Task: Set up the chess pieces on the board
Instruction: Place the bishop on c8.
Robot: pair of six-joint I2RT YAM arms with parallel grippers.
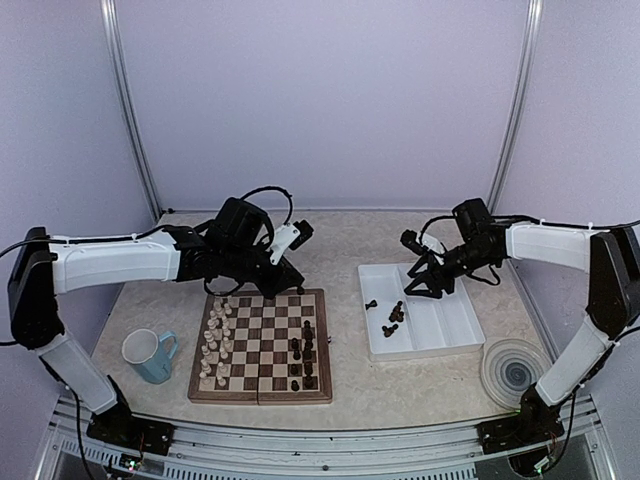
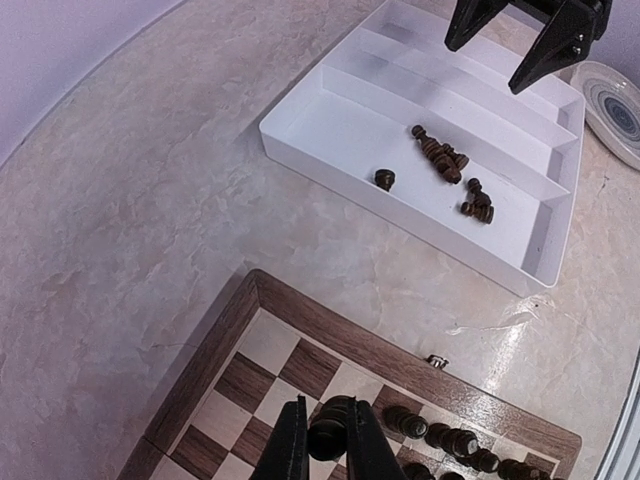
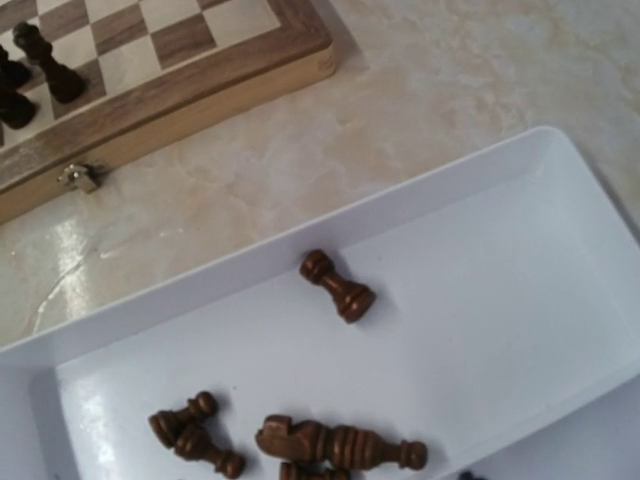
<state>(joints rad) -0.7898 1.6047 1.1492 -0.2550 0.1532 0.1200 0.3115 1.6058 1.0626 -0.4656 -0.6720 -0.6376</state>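
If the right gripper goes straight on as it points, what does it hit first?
Likely the white tray, near the lone dark piece lying in it; the right gripper hangs open above. Exact spot unclear.

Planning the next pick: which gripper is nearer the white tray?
Right. The right gripper hangs open over the white tray's far end. The left gripper is off it, over the board's far edge, shut on a dark piece.

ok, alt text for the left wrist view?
The left gripper is shut on a dark chess piece over a corner of the board, beside a row of standing dark pieces. Beyond, a white tray holds a few loose dark pieces lying down, the right gripper open above it.
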